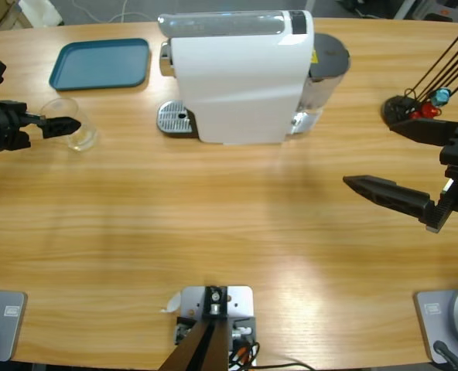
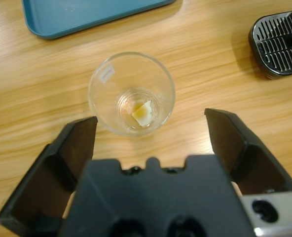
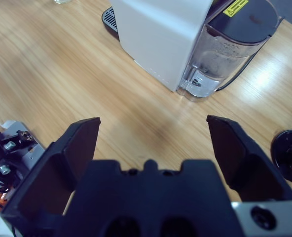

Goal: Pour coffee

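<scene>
A small clear glass (image 2: pixel 131 94) stands upright on the wooden table, left of the machine, and shows as the same glass (image 1: pixel 76 133) from above. A small white and yellow scrap lies in its bottom. My left gripper (image 2: pixel 151 121) is open just short of the glass, one jaw on each side of its near rim, touching nothing. From above, the left gripper (image 1: pixel 63 125) reaches in from the left edge. My right gripper (image 1: pixel 368 151) hovers open and empty at the right, and the right wrist view shows that gripper (image 3: pixel 153 123) over bare table.
A big white coffee machine (image 1: pixel 240 77) stands at the back middle with its drip grille (image 1: pixel 175 117) at its left and a water tank (image 3: pixel 225 54) at its right. A teal tray (image 1: pixel 101 63) lies behind the glass. A black holder with thin sticks (image 1: pixel 415 104) sits far right.
</scene>
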